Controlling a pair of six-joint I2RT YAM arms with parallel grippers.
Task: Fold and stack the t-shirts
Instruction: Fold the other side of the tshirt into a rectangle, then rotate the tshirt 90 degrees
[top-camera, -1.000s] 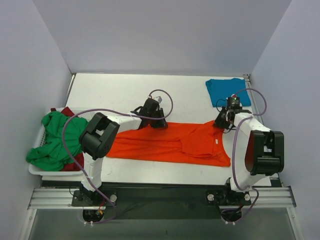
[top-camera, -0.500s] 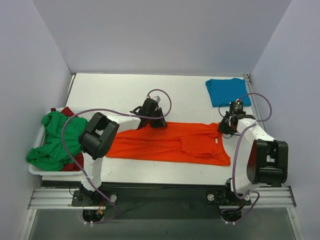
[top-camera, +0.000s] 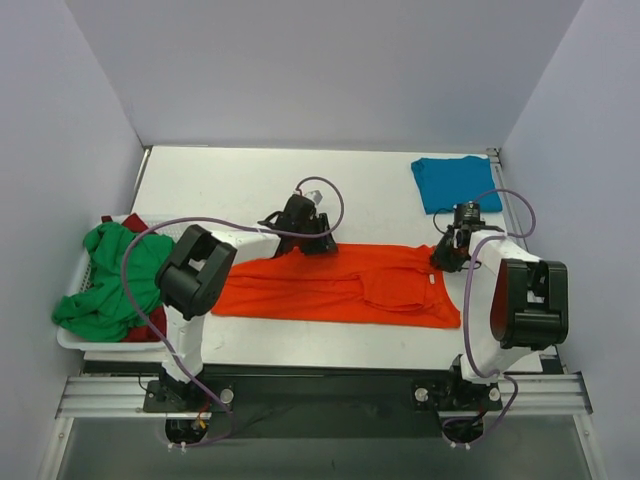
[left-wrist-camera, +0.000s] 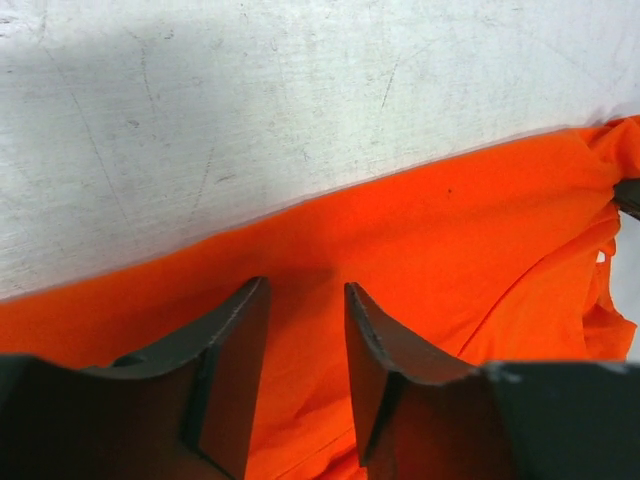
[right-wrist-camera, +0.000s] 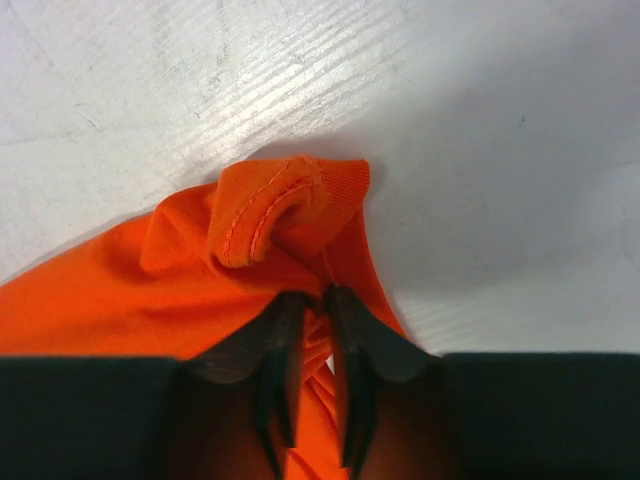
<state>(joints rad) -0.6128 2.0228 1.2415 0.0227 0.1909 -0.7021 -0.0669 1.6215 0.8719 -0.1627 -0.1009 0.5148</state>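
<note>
- The left gripper (left-wrist-camera: 305, 290) has its jaws spread apart, gripping nothing, and is poised over the far edge of the orange-red t-shirt (top-camera: 330, 285).
- The right gripper (right-wrist-camera: 315, 295) is nearly closed, with a thin fold of that shirt pinched between its fingertips, just below a curled hem.
- The orange-red t-shirt lies spread lengthwise across the table (top-camera: 230, 190), between the two arms.
- A teal t-shirt (top-camera: 455, 182) lies folded at the far right corner.
- A green t-shirt (top-camera: 110, 280) is heaped on a dark red t-shirt (top-camera: 150, 320) in the white basket (top-camera: 70, 338) on the left.

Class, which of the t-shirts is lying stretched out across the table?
The orange-red t-shirt. The teal t-shirt lies folded at the far right; the green t-shirt and dark red t-shirt are bunched in the basket.
</note>
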